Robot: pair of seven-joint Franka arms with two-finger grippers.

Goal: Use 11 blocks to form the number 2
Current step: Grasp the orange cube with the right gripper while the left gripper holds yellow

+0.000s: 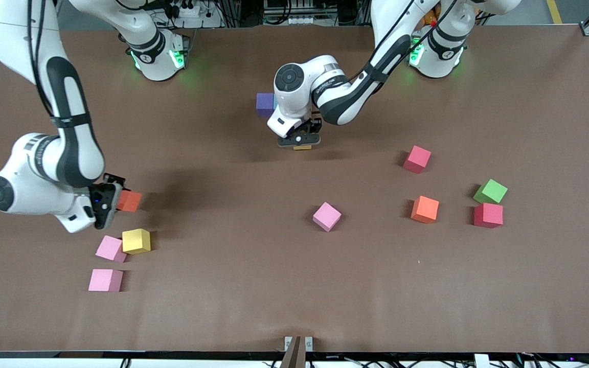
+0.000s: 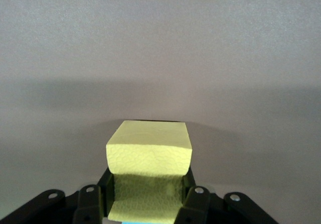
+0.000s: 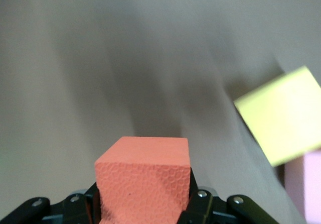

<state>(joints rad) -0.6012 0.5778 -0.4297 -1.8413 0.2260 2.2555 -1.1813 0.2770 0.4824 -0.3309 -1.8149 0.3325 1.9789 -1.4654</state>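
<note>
Blocks lie scattered over your brown table (image 1: 253, 286), and no digit has taken shape yet. Your left gripper (image 1: 299, 140) sits low near the table's middle, jaws pinching a yellow cube (image 2: 149, 156); from the front you see only a sliver of that cube under the fingers. A purple cube (image 1: 264, 104) rests at about ten o'clock from that gripper, partly hidden by the wrist.

Your right gripper (image 1: 106, 204) is toward the right arm's end of the table, jaws clamped on an orange cube (image 1: 130, 201), which fills the lower part of the right wrist view. At roughly five o'clock from it sits a second yellow cube (image 1: 136, 241), touching a light pink cube (image 1: 110, 249); another light pink cube (image 1: 105, 280) lies nearer the front camera, apart from both.

A third pink cube (image 1: 326, 216) stands alone near the centre. Toward the left arm's end you find a rose-red cube (image 1: 417, 159), an orange cube (image 1: 425, 209) at about five o'clock from it, then a green cube (image 1: 490, 191) with a deep red cube (image 1: 488, 215) just beside it, nearer the front camera.
</note>
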